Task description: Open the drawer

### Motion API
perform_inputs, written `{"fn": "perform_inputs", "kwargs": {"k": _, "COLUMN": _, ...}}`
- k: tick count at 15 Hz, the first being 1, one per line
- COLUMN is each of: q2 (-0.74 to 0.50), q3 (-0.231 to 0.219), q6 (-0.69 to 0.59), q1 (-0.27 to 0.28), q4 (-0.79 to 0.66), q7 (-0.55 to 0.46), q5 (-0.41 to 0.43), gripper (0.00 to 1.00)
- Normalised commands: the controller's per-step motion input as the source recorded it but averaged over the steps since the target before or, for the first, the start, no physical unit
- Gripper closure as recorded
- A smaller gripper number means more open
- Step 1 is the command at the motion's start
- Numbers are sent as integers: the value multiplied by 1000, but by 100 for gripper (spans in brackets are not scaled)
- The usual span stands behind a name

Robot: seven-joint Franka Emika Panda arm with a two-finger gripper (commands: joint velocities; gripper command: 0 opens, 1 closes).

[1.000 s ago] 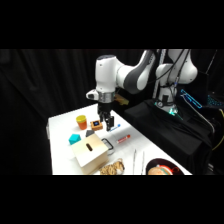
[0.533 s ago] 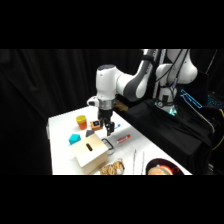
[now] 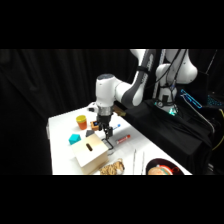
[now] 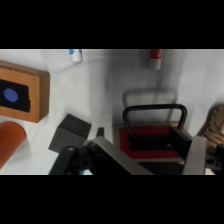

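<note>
The hand (image 3: pixel 108 143) hangs low over the front of the pale wooden box (image 3: pixel 90 154), at the face that carries the drawer (image 4: pixel 156 145), a placement that suits reaching the pull from above. In the wrist view the dark loop handle (image 4: pixel 154 111) stands upright just ahead of the hand, and the two fingers (image 4: pixel 196 155) sit spread to either side of the drawer front, not yet closed on anything. The drawer lies near the middle of the table, its red front showing, with no sign that it is drawn out. The box has a dark slot (image 3: pixel 89 147) in its top. Around it on the white table (image 3: pixel 62 125) stand an orange cup (image 3: pixel 81 121), a teal block (image 3: pixel 74 139) and a red-capped marker (image 3: pixel 123 139); a wooden block with a blue dot (image 4: pixel 22 97) shows in the wrist view. Black drapes close off the room behind.
</note>
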Motion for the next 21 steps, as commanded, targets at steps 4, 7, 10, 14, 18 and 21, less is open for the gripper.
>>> {"fn": "perform_inputs", "kwargs": {"k": 4, "q2": 175, "q3": -12, "q6": 205, "q1": -31, "q4": 134, "q7": -156, "q5": 19, "gripper": 0}}
{"fn": "perform_inputs", "kwargs": {"k": 7, "q2": 157, "q3": 12, "q6": 189, "q1": -56, "q4": 125, "q7": -175, "q5": 50, "gripper": 0}}
{"fn": "perform_inputs", "kwargs": {"k": 10, "q2": 134, "q3": 39, "q6": 192, "q1": -78, "q4": 99, "q7": -194, "q5": 70, "gripper": 0}}
{"fn": "perform_inputs", "kwargs": {"k": 14, "q2": 114, "q3": 77, "q6": 208, "q1": -106, "q4": 69, "q7": -218, "q5": 85, "gripper": 0}}
{"fn": "perform_inputs", "kwargs": {"k": 18, "q2": 103, "q3": 111, "q6": 198, "q1": -126, "q4": 57, "q7": -233, "q5": 95, "gripper": 0}}
{"fn": "perform_inputs", "kwargs": {"k": 21, "q2": 100, "q3": 108, "q6": 186, "q1": -109, "q4": 58, "q7": -210, "q5": 89, "gripper": 0}}
